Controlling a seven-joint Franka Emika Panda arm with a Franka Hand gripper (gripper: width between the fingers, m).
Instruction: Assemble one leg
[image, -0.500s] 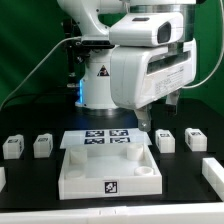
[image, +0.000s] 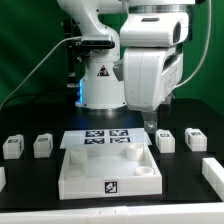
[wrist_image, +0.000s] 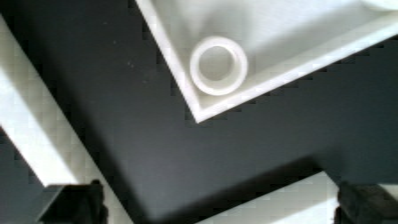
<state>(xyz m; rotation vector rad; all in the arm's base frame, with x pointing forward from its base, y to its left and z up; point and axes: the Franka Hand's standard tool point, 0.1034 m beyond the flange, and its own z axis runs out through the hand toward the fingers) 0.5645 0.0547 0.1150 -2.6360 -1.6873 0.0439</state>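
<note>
Triangular warning sticker (image: 100, 71) on robot base (image: 98, 95); black-and-white marker tags on marker board (image: 108, 138) and tray (image: 80, 183) front (no legible words).

Black table (image: 30, 200): tray part (image: 85, 180), marker board (image: 105, 137), several legs (image: 42, 146).

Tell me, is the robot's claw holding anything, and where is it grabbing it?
Nothing is held. The gripper is open: the wrist view shows black table and parts of white bars between its fingers, with a corner of the white tray part nearby.
</note>
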